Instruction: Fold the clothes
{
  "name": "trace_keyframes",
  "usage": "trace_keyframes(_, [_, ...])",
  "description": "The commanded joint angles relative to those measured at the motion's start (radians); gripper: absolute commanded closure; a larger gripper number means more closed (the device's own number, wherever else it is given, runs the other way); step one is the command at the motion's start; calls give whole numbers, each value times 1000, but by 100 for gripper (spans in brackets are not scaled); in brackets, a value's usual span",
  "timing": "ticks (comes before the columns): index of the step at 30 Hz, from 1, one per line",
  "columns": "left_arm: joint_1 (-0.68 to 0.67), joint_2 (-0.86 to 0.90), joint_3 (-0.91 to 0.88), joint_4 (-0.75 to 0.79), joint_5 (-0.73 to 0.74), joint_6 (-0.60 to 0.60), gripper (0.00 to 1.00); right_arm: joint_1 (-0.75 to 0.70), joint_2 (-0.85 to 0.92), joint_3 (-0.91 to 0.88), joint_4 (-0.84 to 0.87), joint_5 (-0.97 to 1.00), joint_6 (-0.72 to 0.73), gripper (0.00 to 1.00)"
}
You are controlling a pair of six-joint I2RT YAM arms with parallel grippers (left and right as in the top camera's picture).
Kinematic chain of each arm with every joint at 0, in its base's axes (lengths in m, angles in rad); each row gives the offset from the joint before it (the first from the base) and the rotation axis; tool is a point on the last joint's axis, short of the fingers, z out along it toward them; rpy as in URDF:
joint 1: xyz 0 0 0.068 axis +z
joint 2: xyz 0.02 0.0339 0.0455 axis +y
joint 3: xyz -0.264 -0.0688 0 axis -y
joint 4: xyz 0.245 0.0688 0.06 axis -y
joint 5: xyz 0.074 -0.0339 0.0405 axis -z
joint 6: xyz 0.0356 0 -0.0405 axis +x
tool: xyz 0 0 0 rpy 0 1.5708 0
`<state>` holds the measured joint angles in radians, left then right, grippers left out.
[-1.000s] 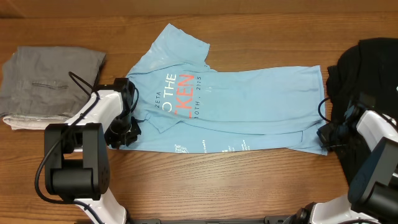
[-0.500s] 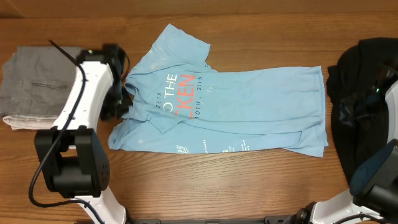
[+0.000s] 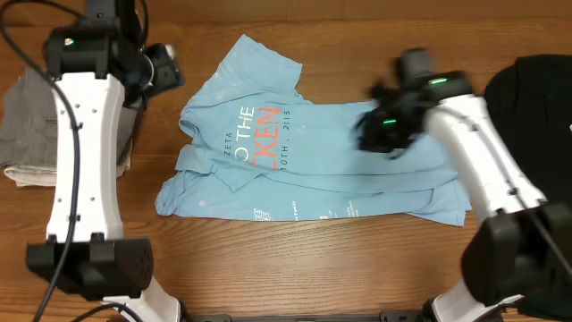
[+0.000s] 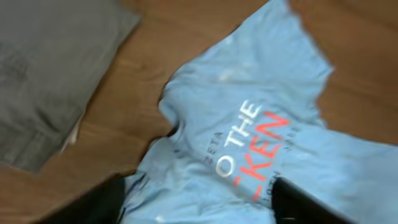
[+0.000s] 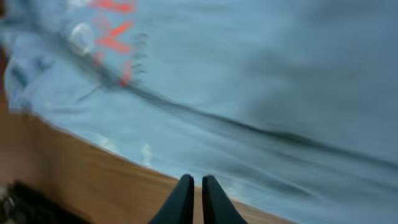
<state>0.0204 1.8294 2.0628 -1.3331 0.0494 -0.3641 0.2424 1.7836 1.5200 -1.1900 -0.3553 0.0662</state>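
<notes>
Left gripper (image 4: pixel 199 186) has let go and lifted off the light blue printed short-sleeved T-shirt (image 3: pixel 313 148), jaws wide; right gripper (image 5: pixel 194 183), closed and empty, has swung over its middle, fold unfinished.

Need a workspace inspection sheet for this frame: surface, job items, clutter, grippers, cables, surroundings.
Surface: wooden table, garments lying on it.
Job's things: light blue T-shirt flat mid-table, partly folded, print up; grey garment folded at the left; black garment heaped at the right edge.
Clutter: nothing seen.
Grippers: left gripper open, empty, raised between the grey garment and the T-shirt; right gripper shut, empty, over the T-shirt, blurred in the overhead view.
Cables: black cable running along the left arm.
Surroundings: nothing seen beyond the table.
</notes>
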Motion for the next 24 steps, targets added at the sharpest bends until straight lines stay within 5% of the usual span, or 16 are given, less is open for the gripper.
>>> trace_keyframes(1, [6,-24,21,11,39,54,9,204,-3,-24,72,53,-41,87])
trace_keyframes(2, [5,-23,20,10,33,54,0,259,-3,-29,91,97,-41,80])
trace_keyframes(4, [5,-23,20,10,26,54,0,354,4,-30,117,173,-41,56])
trace_keyframes(6, [5,-23,20,10,26,54,0,435,6,-30,127,222,-41,10])
trace_keyframes(7, [5,-23,20,10,26,54,0,475,6,-30,127,238,-41,4])
trace_keyframes(10, [5,-23,20,9,26,54,0,560,6,-30,142,293,-41,4])
trace_keyframes(16, [5,-23,20,9,26,54,0,596,7,-43,138,322,-169,30])
trace_keyframes(24, [5,-23,20,9,26,54,0,568,11,-237,336,475,-375,31])
